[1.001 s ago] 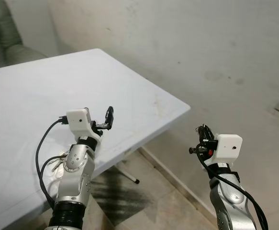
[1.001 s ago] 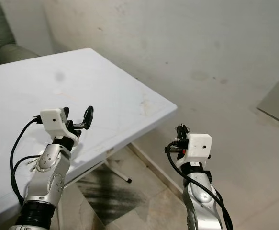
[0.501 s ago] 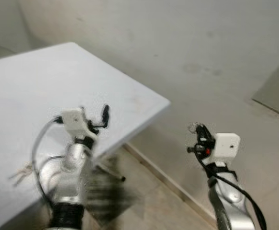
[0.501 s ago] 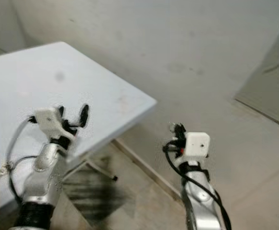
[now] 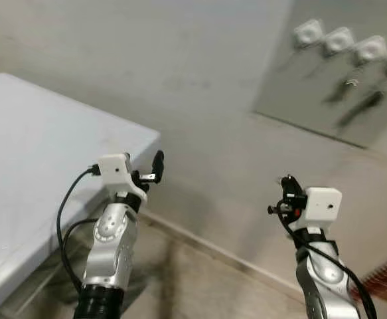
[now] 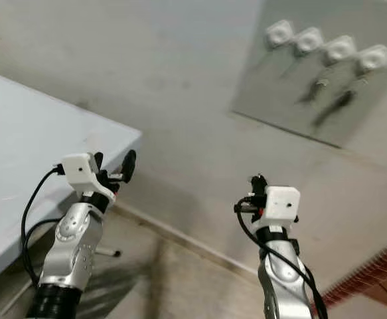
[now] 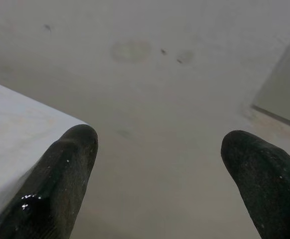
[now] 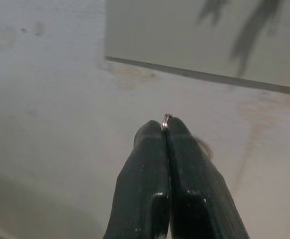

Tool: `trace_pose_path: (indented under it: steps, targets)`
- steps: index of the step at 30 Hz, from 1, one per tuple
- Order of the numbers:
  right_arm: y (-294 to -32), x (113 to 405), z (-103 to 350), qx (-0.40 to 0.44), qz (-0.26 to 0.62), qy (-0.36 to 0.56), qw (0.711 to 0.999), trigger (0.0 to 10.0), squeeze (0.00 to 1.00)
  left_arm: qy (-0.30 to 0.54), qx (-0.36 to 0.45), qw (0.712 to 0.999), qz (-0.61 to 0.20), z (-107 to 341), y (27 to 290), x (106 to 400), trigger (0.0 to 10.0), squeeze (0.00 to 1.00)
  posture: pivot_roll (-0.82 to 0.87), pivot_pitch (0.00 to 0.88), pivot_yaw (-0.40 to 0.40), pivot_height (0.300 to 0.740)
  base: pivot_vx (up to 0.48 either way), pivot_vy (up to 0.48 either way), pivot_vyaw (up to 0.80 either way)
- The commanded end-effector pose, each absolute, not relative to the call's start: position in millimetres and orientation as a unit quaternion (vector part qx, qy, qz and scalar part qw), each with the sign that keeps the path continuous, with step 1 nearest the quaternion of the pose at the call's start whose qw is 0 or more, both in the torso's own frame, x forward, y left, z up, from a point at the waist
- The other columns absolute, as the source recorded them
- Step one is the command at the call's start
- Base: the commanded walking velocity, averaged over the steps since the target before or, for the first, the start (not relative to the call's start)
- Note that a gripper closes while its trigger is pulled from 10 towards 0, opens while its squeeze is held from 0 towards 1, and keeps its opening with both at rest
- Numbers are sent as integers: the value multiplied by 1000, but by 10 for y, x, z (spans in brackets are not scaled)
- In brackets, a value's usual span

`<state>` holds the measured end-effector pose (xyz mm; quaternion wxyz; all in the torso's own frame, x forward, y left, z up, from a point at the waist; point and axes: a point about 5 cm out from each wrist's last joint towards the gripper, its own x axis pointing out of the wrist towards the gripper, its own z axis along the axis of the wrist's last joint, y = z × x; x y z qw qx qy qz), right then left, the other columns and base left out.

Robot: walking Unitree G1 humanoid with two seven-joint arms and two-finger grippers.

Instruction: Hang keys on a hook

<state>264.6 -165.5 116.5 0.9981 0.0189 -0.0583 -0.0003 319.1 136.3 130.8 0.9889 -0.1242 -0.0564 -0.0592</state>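
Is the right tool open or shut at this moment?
Shut. The right tool has its two black fingers pressed together, pinching a thin metal key ring at their tips.

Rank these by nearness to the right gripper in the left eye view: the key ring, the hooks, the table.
1. Key ring: pinched in the right gripper.
2. Hooks: up on the wall panel, to its right.
3. Table: far left, beyond the left gripper.
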Motion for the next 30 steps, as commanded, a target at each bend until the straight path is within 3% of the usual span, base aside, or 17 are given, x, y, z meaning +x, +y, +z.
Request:
trace_pose_path:
  steps: [1,18,22,30]
  targets:
    - [-1633,2651,1221,16,6,-68,998,10000,0,-53,-125,989,-55,1322,1361,3195,10000,0,-26,43,-70,740,0,0,-763]
    - [-1617,2655,1220,16,8,-68,998,10000,0,-55,-118,989,-77,1338,1284,3171,10000,0,-26,35,-70,740,0,0,-765]
    - [-1613,2650,1219,16,8,-68,998,10000,0,-56,-122,988,-77,1338,1267,3164,10000,0,-28,33,-69,740,0,-480,-763]
    - [-1613,2647,1220,14,9,-68,998,10000,0,-42,-125,989,-63,1315,1262,3175,10000,0,-29,33,-70,740,0,0,-763]
